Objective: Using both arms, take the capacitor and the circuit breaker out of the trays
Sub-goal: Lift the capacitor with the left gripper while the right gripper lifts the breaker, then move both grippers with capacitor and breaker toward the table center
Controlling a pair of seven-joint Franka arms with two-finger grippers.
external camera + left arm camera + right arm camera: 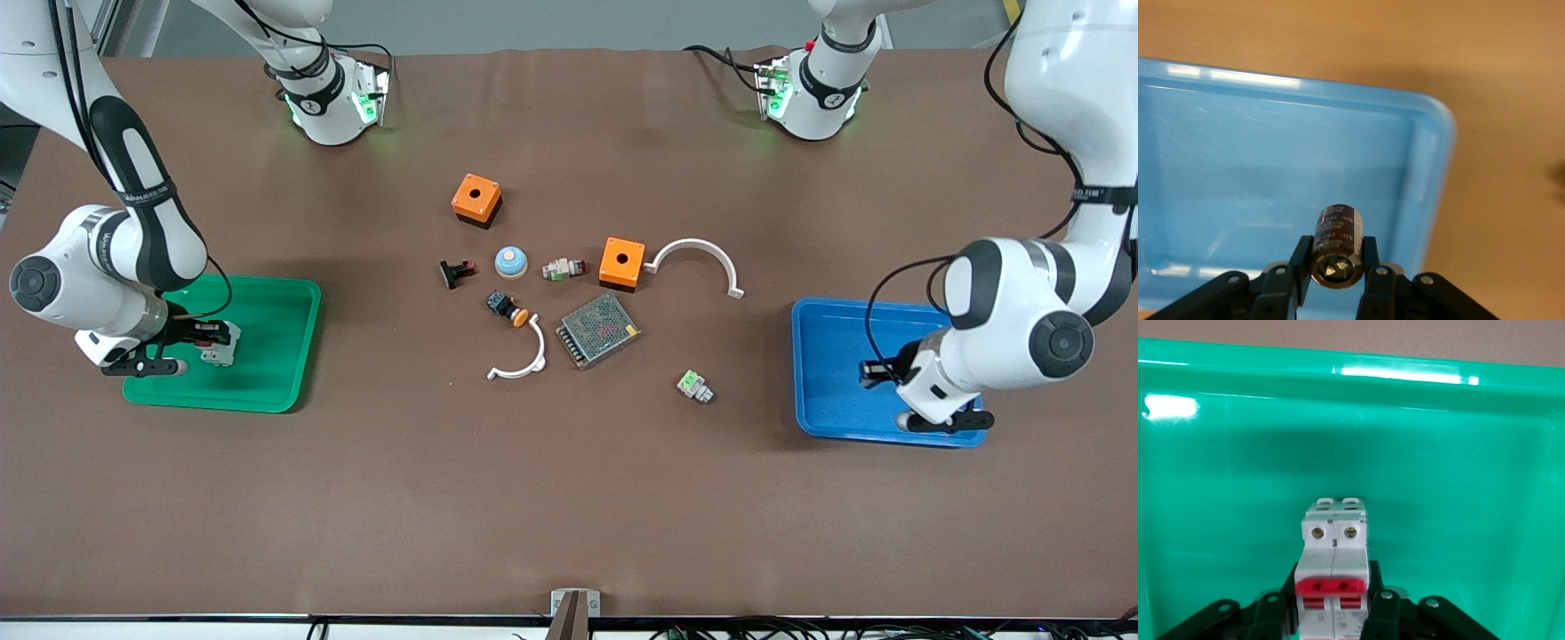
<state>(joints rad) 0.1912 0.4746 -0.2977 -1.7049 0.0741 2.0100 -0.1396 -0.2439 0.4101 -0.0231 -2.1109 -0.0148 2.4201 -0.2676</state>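
Note:
My left gripper [878, 372] is shut on the capacitor [1337, 243], a small black cylinder with two pale terminals facing the left wrist camera. It holds it over the blue tray [827, 418], whose floor [1238, 180] shows below. My right gripper [206, 342] is closing on the breaker [1335, 553], a white-grey block with red levers. It is low over the green tray [267, 373], whose floor [1458, 487] fills the right wrist view. The breaker also shows in the front view [220, 348]. I cannot tell whether either part touches its tray.
In the middle of the table lie two orange boxes [476, 199] [621, 263], a metal mesh box [598, 330], two white arcs [696, 262] [520, 360], green-and-white connectors [694, 386] [564, 268], a blue dome [510, 261], a black-and-red switch [457, 272] and a push button [507, 308].

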